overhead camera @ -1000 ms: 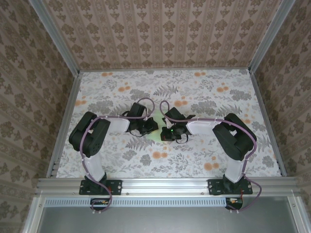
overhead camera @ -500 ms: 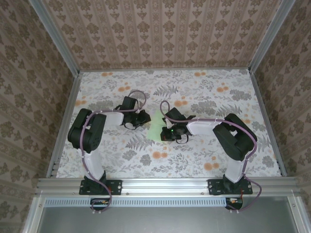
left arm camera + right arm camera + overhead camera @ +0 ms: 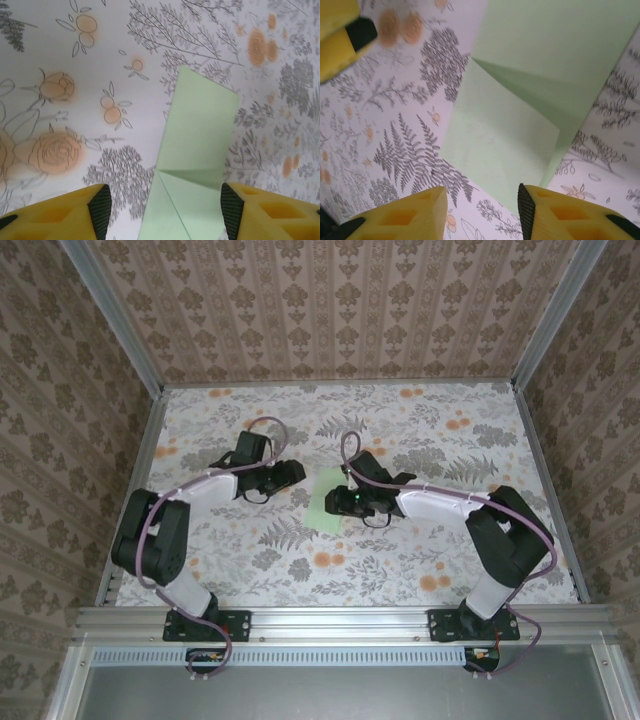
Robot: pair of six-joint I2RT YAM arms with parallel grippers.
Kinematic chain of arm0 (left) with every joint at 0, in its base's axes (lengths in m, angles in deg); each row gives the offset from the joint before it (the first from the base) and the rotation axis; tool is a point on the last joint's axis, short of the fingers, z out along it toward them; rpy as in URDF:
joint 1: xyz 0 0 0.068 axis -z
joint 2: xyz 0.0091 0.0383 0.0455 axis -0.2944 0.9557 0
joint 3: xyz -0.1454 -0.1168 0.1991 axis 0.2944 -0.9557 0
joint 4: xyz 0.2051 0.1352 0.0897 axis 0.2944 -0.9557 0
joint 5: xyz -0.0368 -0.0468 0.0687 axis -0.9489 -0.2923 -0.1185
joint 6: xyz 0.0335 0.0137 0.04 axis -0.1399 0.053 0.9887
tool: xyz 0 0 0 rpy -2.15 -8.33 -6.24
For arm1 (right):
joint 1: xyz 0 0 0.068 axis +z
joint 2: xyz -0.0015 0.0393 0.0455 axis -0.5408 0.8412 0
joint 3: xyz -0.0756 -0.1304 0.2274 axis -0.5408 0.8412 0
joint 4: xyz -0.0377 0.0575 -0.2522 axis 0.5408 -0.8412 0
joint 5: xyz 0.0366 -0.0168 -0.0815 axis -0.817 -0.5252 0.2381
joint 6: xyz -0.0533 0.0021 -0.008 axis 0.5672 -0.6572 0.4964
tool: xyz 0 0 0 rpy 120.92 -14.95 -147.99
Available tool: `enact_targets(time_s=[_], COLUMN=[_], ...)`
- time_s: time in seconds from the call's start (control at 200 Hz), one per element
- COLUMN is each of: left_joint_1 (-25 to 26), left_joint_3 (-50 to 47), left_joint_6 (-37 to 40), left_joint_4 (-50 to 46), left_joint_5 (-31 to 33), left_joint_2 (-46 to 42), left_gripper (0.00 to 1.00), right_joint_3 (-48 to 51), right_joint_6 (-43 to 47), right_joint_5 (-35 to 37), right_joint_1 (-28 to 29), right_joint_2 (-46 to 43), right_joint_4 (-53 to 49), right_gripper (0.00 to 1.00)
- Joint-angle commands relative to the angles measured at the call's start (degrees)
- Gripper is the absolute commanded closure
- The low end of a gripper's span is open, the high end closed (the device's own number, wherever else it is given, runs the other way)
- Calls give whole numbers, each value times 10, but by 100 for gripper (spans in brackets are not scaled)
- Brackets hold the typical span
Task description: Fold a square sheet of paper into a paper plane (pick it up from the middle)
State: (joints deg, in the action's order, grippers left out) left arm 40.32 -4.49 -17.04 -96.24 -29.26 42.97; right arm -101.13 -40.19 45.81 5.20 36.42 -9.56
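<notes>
Both tools are letting go: the left tool (image 3: pixel 285 476) is swinging out leftward w/ fingers now spread wide, and the right tool (image 3: pixel 336 502) is parting too, hovering over the paper (image 3: pixel 320 514) and gripping nothing. Prob. a fold is pressed and finished, w/ more creases pending. The paper is lying on the floral tabletop (image 3: pixel 420 560) betw. the tools: pale green, folded narrow, diagonal creases showing.
</notes>
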Motion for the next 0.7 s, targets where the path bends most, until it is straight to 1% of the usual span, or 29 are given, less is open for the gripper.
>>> enact_targets(time_s=[0.0, 0.075, 0.19, 0.23, 0.24, 0.255, 0.38, 0.5, 0.525, 0.62, 0.695], left_joint_1=[3, 11, 26, 26, 39, 44, 64, 72, 74, 79, 80], left_joint_3=[-34, -51, -65, -68, -69, -69, -77, -74, -73, -73, -73], left_joint_6=[-9, -23, -46, -55, -57, -60, -84, -102, -104, -107, -108], left_joint_4=[-24, -16, 9, 17, 20, 24, 58, 71, 74, 72, 73], left_joint_5=[2, 0, -4, -4, -4, -4, -3, -14, -19, -26, -29], left_joint_2=[-30, -40, -39, -37, -36, -35, -25, -10, -8, -2, -1], left_gripper=[29, 23, 18, 16, 16, 16, 14, 16, 17, 21, 25], right_joint_3=[-13, -17, -30, -35, -35, -39, -66, -82, -82, -76, -56], right_joint_6=[12, 26, 44, 52, 53, 57, 83, 83, 81, 69, 48], right_joint_5=[28, 28, 17, 4, 0, -7, -55, -86, -88, -82, -77], right_joint_1=[-21, -34, -50, -54, -55, -56, -58, -59, -59, -62, -71], right_joint_2=[3, 11, 33, 44, 47, 52, 92, 122, 125, 133, 130], right_joint_4=[-26, -29, -36, -37, -35, -34, -34, -21, -15, 2, 34], right_gripper=[54, 52, 51, 51, 51, 51, 55, 65, 69, 80, 84])
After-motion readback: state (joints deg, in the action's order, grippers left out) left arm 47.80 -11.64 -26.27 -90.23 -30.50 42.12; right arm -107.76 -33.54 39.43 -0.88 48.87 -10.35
